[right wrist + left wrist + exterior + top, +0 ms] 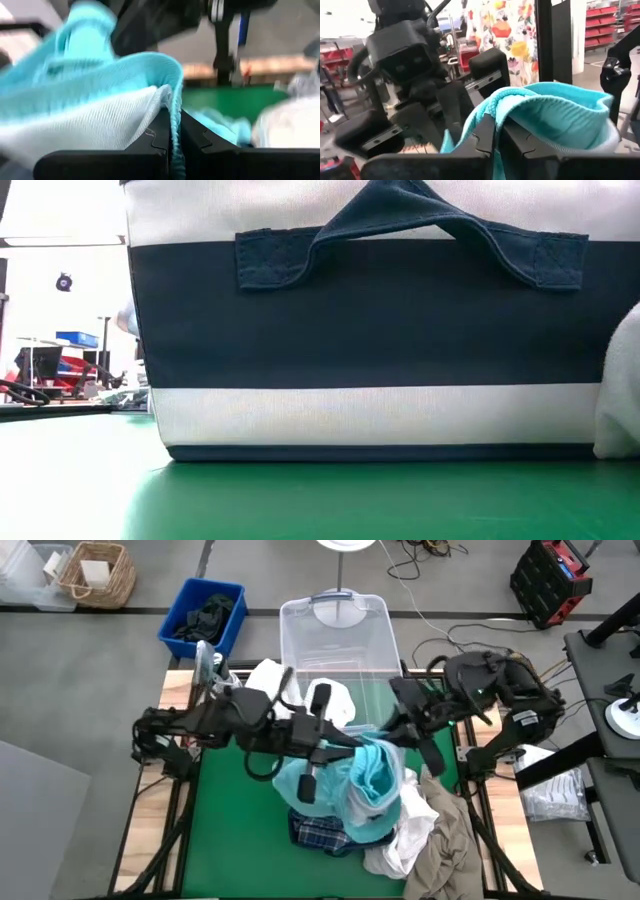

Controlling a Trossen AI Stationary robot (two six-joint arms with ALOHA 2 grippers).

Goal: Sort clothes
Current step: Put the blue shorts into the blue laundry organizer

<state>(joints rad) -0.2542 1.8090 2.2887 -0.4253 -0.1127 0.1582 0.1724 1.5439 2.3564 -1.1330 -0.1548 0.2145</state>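
Pinching the teal garment [555, 112], both wrist views show each gripper clamped.

You see a soft ribbed-knit teal garment [555, 112] pinched in matt black plastic fingers [485, 137], above a matt green mat [235, 830] and a glossy clear plastic bin [335, 635].

A teal garment [368, 772] hangs between two black arms, pale aqua on its inside. Beneath it lie a navy-and-white plaid piece [322, 833], white clothes [408, 825] and a khaki beige one [450, 850]. The desk [225, 830] is covered in bright green, with light wood edges. Behind stand a clear plastic bin [335, 635] and a blue bin [203, 617] holding dark fabric.
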